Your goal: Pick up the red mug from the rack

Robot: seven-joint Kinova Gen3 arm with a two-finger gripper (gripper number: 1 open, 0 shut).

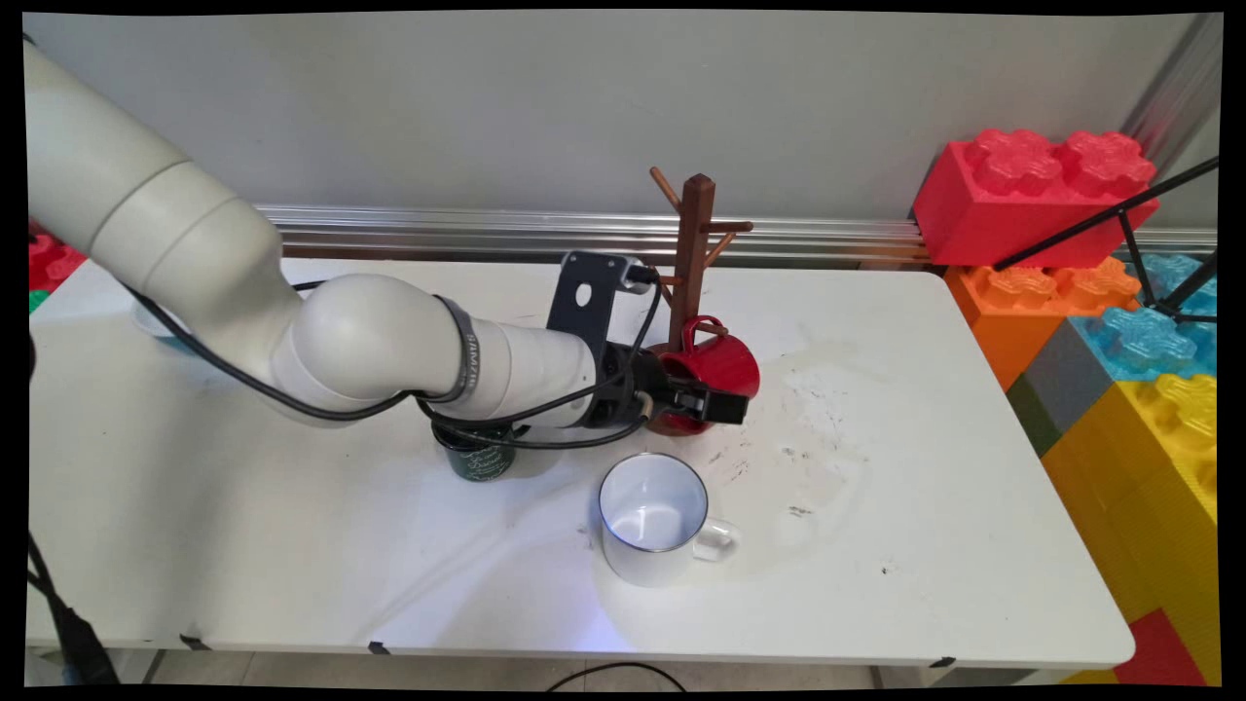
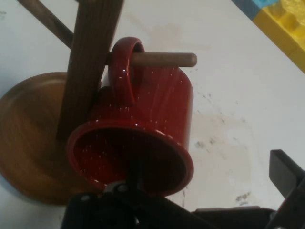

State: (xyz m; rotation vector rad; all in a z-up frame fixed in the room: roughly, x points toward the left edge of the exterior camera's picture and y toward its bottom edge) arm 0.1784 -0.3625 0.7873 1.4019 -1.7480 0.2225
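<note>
Tool [image 1: 709,401] spread at red mug's [image 1: 715,365] rim. Mug hangs by handle on wooden mug tree [image 1: 693,255] peg. White mug [image 1: 650,519] nearby on counter [image 1: 905,545].

Glossy red enamel mug [image 2: 157,109] with fine white speckles, red inside too. Dark brown wooden mug tree [image 1: 693,255], lighter orange-brown round base [image 2: 28,138], tan pegs. White enamel mug [image 1: 654,518] with thin dark blue rim. Dark green mug [image 1: 479,460] with pale lettering. Black two-finger gripper [image 1: 718,402]. White table [image 1: 973,506] with grey-black smudges right of centre. Red, orange, yellow, blue plastic blocks [image 1: 1100,282] at far right.
</note>
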